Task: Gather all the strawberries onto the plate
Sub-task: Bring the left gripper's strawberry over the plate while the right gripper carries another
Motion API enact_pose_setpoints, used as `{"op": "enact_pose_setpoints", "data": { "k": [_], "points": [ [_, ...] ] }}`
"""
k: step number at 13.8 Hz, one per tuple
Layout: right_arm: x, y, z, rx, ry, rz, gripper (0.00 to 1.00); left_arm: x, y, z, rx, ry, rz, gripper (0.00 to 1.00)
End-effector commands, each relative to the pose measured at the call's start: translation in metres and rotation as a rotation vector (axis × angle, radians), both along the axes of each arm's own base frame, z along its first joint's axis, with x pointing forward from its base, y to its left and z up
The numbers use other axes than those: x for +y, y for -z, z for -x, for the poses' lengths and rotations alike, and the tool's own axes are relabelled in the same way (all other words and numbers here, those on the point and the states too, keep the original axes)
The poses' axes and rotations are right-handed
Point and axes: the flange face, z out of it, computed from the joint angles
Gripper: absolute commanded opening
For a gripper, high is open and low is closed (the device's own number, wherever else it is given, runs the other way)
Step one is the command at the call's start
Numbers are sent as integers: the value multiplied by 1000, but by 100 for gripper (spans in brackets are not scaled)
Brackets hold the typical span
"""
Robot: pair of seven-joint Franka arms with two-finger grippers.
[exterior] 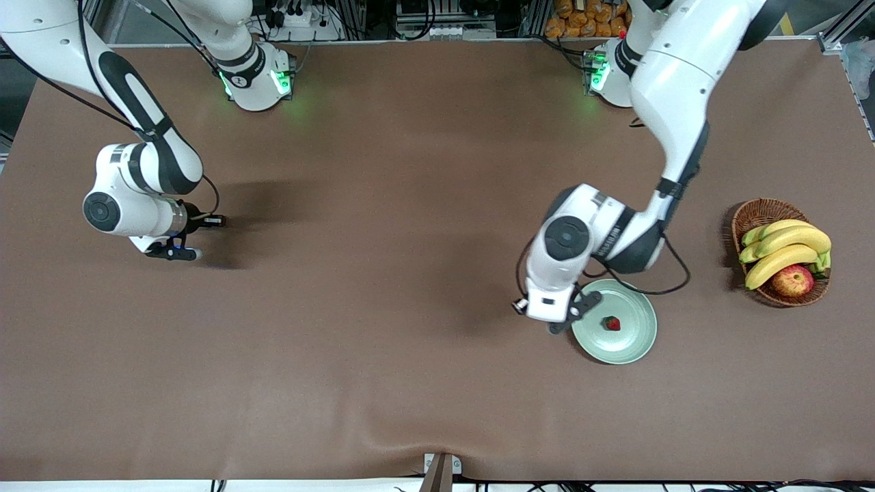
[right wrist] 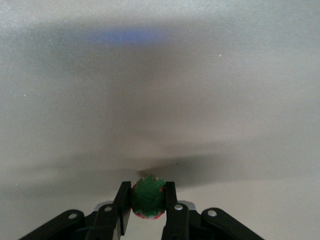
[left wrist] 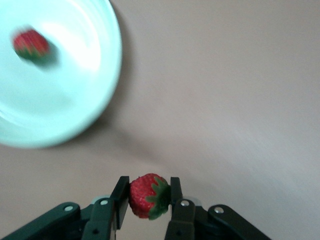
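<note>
One strawberry (exterior: pixel 612 323) lies in the pale green plate (exterior: pixel 636 348); the left wrist view shows that same strawberry (left wrist: pixel 31 44) in the plate (left wrist: pixel 75 100). My left gripper (exterior: pixel 573 314) hangs over the table just beside the plate's rim, on the side toward the right arm's end. This left gripper (left wrist: pixel 147 187) is shut on a second strawberry (left wrist: pixel 146 196). My right gripper (exterior: pixel 179 253) is low over the table at the right arm's end. The right gripper (right wrist: pixel 148 192) is shut on a third strawberry (right wrist: pixel 148 197), whose green cap faces the camera.
A brown wicker basket (exterior: pixel 752 215) with bananas (exterior: pixel 786 249) and a red-yellow apple (exterior: pixel 793 280) stands toward the left arm's end, beside the plate. Brown cloth covers the whole table (exterior: pixel 383 273).
</note>
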Motion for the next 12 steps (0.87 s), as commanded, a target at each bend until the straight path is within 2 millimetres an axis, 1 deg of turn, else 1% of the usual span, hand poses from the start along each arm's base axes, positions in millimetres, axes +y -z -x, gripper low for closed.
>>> {"op": "enact_pose_setpoints", "data": {
  "k": [1, 3, 4, 5, 6, 7, 8, 9, 10, 11, 12],
  "points": [
    [5, -43, -27, 32, -18, 17, 0, 5, 5, 3, 11, 45, -23, 0],
    [14, -67, -44, 49, -10, 15, 0, 22, 5, -4, 15, 40, -26, 0],
    [24, -77, -51, 57, 9, -2, 0, 32, 9, -5, 27, 41, -32, 0],
    [36, -86, -57, 70, 36, -13, 0, 49, 12, -8, 40, 39, -40, 0],
    [50, -94, -61, 83, 63, -16, 0, 59, 12, -10, 43, 46, -42, 0],
    [68, -101, -64, 90, 91, -10, 0, 73, 12, -15, 46, 38, -43, 0],
    [86, -106, -67, 99, 124, -6, 0, 80, 12, -17, 47, 41, -43, 0],
    [110, -110, -68, 102, 154, -8, 0, 95, 11, -22, 48, 40, -43, 0],
    [134, -114, -69, 106, 192, 0, 0, 107, 3, -27, 38, 29, -43, 0],
    [161, -113, -67, 108, 223, 22, 0, 115, -3, -28, 33, 25, -45, 0],
    [193, -114, -64, 105, 249, 41, 0, 128, -10, -31, 29, 11, -47, 0]
  ]
}}
